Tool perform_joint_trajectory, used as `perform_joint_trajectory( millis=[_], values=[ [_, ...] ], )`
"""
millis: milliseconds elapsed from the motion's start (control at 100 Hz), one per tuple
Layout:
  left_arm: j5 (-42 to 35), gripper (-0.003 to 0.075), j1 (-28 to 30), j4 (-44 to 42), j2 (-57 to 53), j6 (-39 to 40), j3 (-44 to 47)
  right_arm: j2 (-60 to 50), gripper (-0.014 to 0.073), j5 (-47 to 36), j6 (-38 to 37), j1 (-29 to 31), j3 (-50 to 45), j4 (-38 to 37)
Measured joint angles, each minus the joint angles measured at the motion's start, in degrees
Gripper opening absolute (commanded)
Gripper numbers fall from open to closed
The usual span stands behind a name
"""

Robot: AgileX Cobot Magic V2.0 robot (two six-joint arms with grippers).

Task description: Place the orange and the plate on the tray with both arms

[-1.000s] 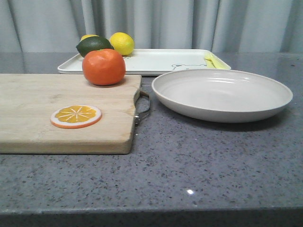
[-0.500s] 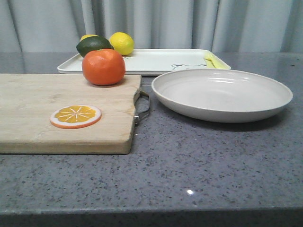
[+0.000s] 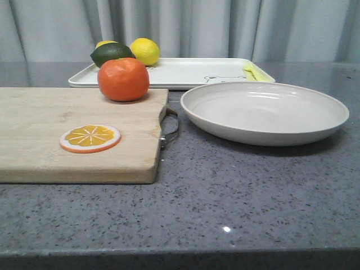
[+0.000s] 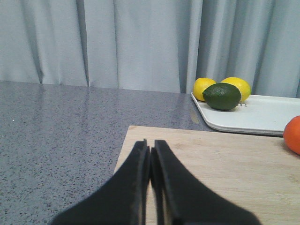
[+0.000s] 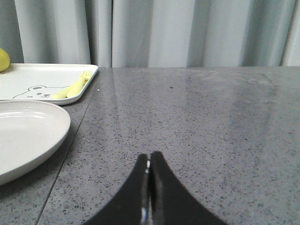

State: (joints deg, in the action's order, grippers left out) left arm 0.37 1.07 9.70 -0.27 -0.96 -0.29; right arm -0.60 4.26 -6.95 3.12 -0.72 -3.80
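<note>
— One orange (image 3: 123, 79) sits on the far right part of the wooden cutting board (image 3: 39, 140), isn't that so?

— Yes, with an orange slice (image 3: 90, 138) nearer on the same board. The plate (image 3: 264, 112) lies on the desk (image 3: 236, 202) just right of the board's metal handle (image 3: 170, 128).

— And the tray (image 3: 180, 73)?

— Farther back, behind both. It carries a lime (image 3: 112, 54) and two lemons (image 3: 144, 51) at its left end, a yellow fork (image 5: 75, 86) at its right, beside a faint bear drawing (image 5: 33, 90). No readable writing anywhere.

— The fingers?

— Left fingers (image 4: 140, 161) are pressed together over the board's left edge, clasping nothing. Right fingers (image 5: 157, 164) are likewise clenched and empty, over bare desk right of the plate.

— The surroundings?

— Grey speckled stone desk, pale grey curtain (image 3: 185, 28) behind.
</note>
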Motion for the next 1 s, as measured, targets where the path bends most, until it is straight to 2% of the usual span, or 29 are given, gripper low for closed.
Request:
perform_joint_trajectory(
  millis=[180,610,750,1000],
  values=[
    [2.49,-0.0019,0.00,0.21,1.58,0.00,-4.72,2.98,-0.0065,3.70,0.00,0.00,5.21,0.00],
    [4.28,-0.0019,0.00,0.21,17.29,0.00,-18.51,19.86,-0.0065,12.35,0.00,0.00,20.82,1.73],
    [4.28,-0.0019,0.00,0.21,20.13,0.00,-19.05,22.12,-0.0066,11.98,0.00,0.00,22.00,4.97],
    [3.43,-0.0019,0.00,2.00,21.18,0.00,-19.05,22.34,-0.0066,11.75,0.00,0.00,22.15,5.84]
  ],
)
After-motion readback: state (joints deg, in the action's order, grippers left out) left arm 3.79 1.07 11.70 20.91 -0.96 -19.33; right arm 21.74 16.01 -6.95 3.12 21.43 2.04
